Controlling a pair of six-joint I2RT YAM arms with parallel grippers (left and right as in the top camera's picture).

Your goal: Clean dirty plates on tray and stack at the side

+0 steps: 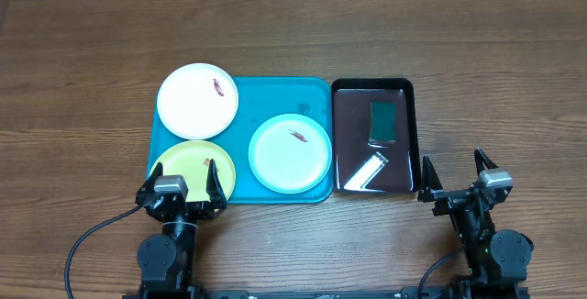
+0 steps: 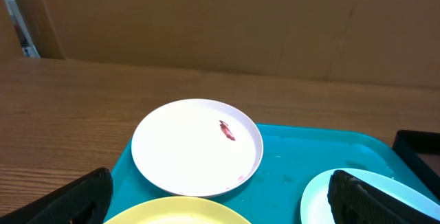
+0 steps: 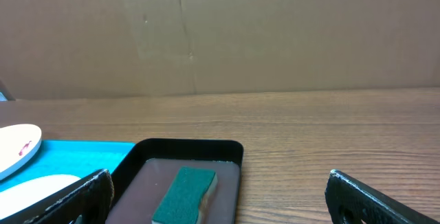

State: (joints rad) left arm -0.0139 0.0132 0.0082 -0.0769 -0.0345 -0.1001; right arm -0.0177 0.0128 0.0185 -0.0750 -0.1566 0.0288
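Note:
The turquoise tray (image 1: 275,97) lies left of centre. On it a white plate (image 1: 197,101) with a red-brown smear sits at the back left, partly over the rim. A pale yellow plate (image 1: 193,167) is at the front left and a pale mint plate (image 1: 290,153), also smeared, at the right. The left wrist view shows the white plate (image 2: 197,147), the yellow plate's edge (image 2: 180,210) and the mint plate (image 2: 316,200). My left gripper (image 1: 181,186) stands open at the tray's near edge, over the yellow plate's front. My right gripper (image 1: 455,171) stands open and holds nothing, right of the black tray.
A glossy black tray (image 1: 413,134) lies right of the turquoise one, holding a green sponge (image 1: 382,122). The right wrist view shows the sponge (image 3: 184,194) in the black tray (image 3: 189,148). Brown cardboard walls off the table's far side.

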